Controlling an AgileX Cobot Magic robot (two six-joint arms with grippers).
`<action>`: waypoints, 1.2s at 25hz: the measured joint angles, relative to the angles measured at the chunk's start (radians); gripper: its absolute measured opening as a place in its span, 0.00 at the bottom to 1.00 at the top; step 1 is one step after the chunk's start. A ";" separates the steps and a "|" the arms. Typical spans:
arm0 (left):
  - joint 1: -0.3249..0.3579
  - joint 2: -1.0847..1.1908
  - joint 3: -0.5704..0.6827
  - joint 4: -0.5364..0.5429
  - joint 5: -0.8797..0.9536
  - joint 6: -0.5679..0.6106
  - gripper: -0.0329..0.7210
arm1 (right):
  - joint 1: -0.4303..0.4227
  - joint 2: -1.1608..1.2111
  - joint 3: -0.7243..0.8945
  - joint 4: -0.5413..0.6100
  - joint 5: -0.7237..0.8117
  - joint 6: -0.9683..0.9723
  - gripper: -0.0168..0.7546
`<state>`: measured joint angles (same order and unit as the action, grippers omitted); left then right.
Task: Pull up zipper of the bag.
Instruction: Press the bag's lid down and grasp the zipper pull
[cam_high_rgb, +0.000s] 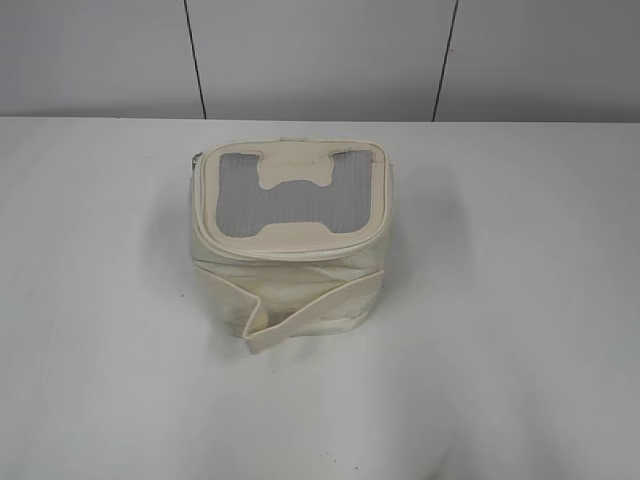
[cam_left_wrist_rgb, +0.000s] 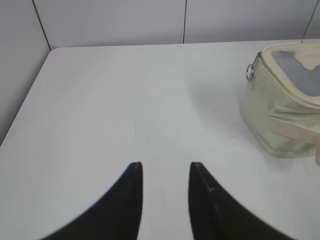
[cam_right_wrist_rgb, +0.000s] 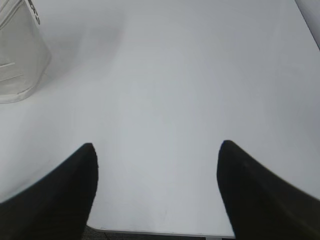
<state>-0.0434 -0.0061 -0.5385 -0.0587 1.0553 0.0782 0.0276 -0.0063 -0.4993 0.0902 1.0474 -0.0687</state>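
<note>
The cream-white bag (cam_high_rgb: 290, 270) stands in the middle of the white table, its cream top panel with a grey mesh H patch facing up. The zipper (cam_high_rgb: 285, 252) runs round the top panel's rim. A silver ring pull (cam_left_wrist_rgb: 249, 73) hangs at the bag's corner in the left wrist view, where the bag (cam_left_wrist_rgb: 280, 110) sits at the far right. My left gripper (cam_left_wrist_rgb: 165, 165) is open and empty over bare table, well left of the bag. My right gripper (cam_right_wrist_rgb: 157, 146) is wide open and empty near the table's front edge; the bag (cam_right_wrist_rgb: 17, 55) shows at upper left. Neither gripper shows in the exterior view.
A wide cream strap (cam_high_rgb: 310, 315) crosses the bag's front side with a loose end at the lower left. The white table (cam_high_rgb: 520, 300) reaches a grey panelled wall (cam_high_rgb: 320, 55) behind. Its left edge (cam_left_wrist_rgb: 25, 100) shows in the left wrist view.
</note>
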 joint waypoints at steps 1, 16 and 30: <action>0.000 0.000 0.000 0.000 0.000 0.000 0.37 | 0.000 0.000 0.000 0.000 0.000 0.000 0.77; 0.000 0.000 0.000 0.000 0.000 0.000 0.37 | 0.000 0.000 0.000 0.000 0.000 0.000 0.77; 0.000 0.000 0.000 0.000 0.000 0.000 0.37 | 0.000 0.295 -0.025 0.478 -0.228 -0.342 0.77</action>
<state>-0.0434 -0.0061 -0.5385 -0.0587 1.0553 0.0782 0.0276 0.2886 -0.5246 0.5685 0.8198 -0.4105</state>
